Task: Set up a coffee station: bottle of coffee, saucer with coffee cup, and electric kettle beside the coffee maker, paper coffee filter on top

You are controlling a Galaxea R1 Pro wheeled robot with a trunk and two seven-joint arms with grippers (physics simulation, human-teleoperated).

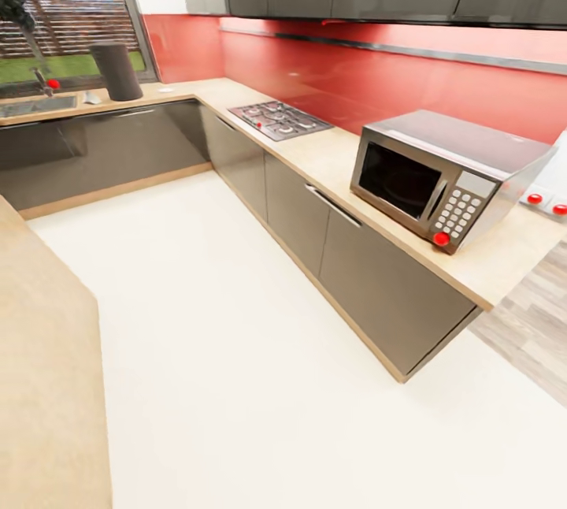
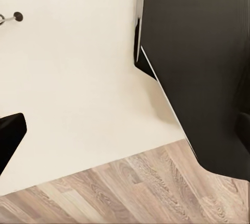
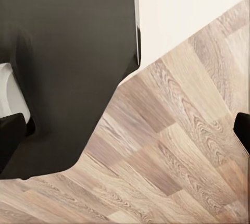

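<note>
Step in hand: you are in transit; nothing is picked up yet, and I judge you are still looking for the station's items.
Coffee maker (image 1: pixel 117 72): stands upright on the kitchen countertop (image 1: pixel 331 154) at about 11 o'clock in the head view, by the window (image 1: pixel 63 20), near the sink (image 1: pixel 35 105).
Other task things: bottle, filter, saucer, cup and kettle cannot be made out here.
Left gripper (image 2: pixel 125 130): dark fingertips sit at opposite edges of the left wrist view, so it is spread wide with nothing between them, over pale floor.
Right gripper (image 3: pixel 125 130): likewise spread and empty, over wood-plank floor.
Next move: turn the head or base to find the shelf holding the bottle before you commit an arm.
Edges: the counter's end corner lies at 4 o'clock, with the microwave (image 1: pixel 441 174) at 3 o'clock; a second beige surface (image 1: pixel 39 367) crowds 8 o'clock.
Open room: the pale floor (image 1: pixel 260 375) from 6 toward 11 o'clock gives you a free lane.
</note>
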